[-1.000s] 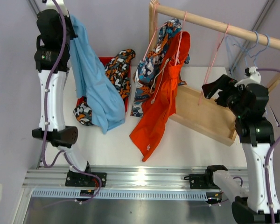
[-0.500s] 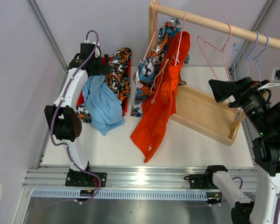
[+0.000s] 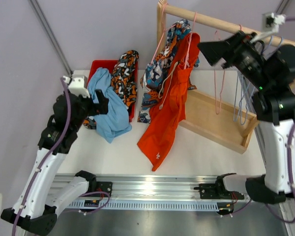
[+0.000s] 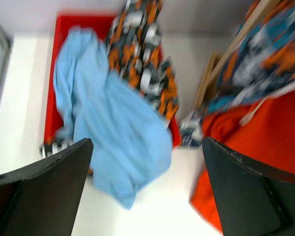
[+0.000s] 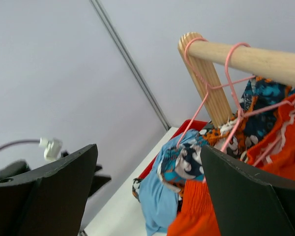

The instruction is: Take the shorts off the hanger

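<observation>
Both released | left end effector (image 4: pixel 146 142) over blue shorts (image 4: pixel 118 132) | right (image 5: pixel 148 150) facing orange shorts (image 5: pixel 191 214)

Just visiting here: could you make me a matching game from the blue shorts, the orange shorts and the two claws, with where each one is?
1 light blue shorts
2 bright orange shorts
3 left gripper
4 right gripper

A hanging from the wooden rail
B open, up beside the rail
C lying across the red bin
D open, low near the bin

Pairs: 1-C, 2-A, 3-D, 4-B
</observation>
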{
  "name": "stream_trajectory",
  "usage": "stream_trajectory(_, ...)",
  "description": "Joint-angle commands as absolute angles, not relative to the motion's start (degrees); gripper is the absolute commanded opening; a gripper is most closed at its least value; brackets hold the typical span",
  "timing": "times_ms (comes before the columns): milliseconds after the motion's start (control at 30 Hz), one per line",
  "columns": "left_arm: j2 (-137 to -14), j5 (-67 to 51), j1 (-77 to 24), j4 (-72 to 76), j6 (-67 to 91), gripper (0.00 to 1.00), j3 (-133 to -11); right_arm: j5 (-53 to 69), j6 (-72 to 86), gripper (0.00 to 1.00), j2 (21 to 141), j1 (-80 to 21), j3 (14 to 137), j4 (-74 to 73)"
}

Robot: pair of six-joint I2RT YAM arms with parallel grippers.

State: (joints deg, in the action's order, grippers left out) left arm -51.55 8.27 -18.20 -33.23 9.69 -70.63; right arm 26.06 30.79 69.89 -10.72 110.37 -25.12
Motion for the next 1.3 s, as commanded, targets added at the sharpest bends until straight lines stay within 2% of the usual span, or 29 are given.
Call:
stream_trajectory(0, -49.0, 10.4, -19.2, -36.0, 13.0, 0.99, -61.1, 20.1, 25.7, 0.91, 76.4, -15.0, 116.8, -26.7)
stream_trajectory(200, -41.3, 13.4, -19.5, -37.2, 13.5, 0.99, -51.0, 16.3, 24.2, 0.88, 83.9, -16.1, 118.3, -26.6)
stream_trajectory(333, -39.6, 13.7, -19.8, -37.9, 13.9, 1.0, -50.2, 13.3, 23.5, 0.86, 85.3, -17.0, 115.6, -26.2)
stream_trajectory(433, -39.1, 13.1, -19.8, -36.6, 13.8, 0.99, -49.7, 12.1, 23.5, 0.81, 86.4, -18.0, 113.9, -25.1)
stream_trajectory(567, -40.3, 12.7, -19.8, -36.4, 13.8, 0.99, -49.3, 11.0, 23.3, 0.65, 88.3, -19.6, 113.3, -25.4)
stream_trajectory(900, -40.0, 11.9, -20.0, -35.9, 13.7, 0.99, -49.1, 9.3, 23.1, 0.53, 89.1, -21.4, 110.4, -25.8)
stream_trajectory(1000, -39.9, 11.9, -20.0, -35.9, 13.7, 0.99, -49.0, 9.1, 23.0, 0.44, 88.9, -21.4, 109.8, -26.0)
stream_trajectory(1033, -39.8, 11.9, -20.0, -36.0, 13.7, 0.99, -49.0, 9.1, 23.0, 0.34, 88.7, -21.4, 109.3, -25.8)
stream_trajectory(1100, -39.8, 11.9, -20.0, -35.9, 13.7, 1.0, -49.0, 9.1, 23.1, 0.22, 88.6, -21.5, 109.0, -25.8)
stream_trajectory(1133, -39.8, 12.0, -20.0, -35.9, 13.7, 0.99, -49.0, 9.1, 23.2, 0.1, 88.6, -21.5, 108.7, -25.8)
stream_trajectory(1167, -39.8, 12.0, -20.1, -35.9, 13.8, 0.99, -49.1, 8.8, 23.3, 0.04, 88.3, -21.5, 108.6, -25.9)
stream_trajectory(1200, -39.8, 12.0, -20.2, -36.0, 13.7, 0.99, -49.1, 8.6, 23.3, 0.0, 88.2, -21.5, 108.7, -26.0)
stream_trajectory(1267, -39.6, 11.7, -20.5, -36.0, 13.6, 1.0, -49.4, 7.8, 23.1, 0.0, 87.7, -21.5, 109.1, -26.1)
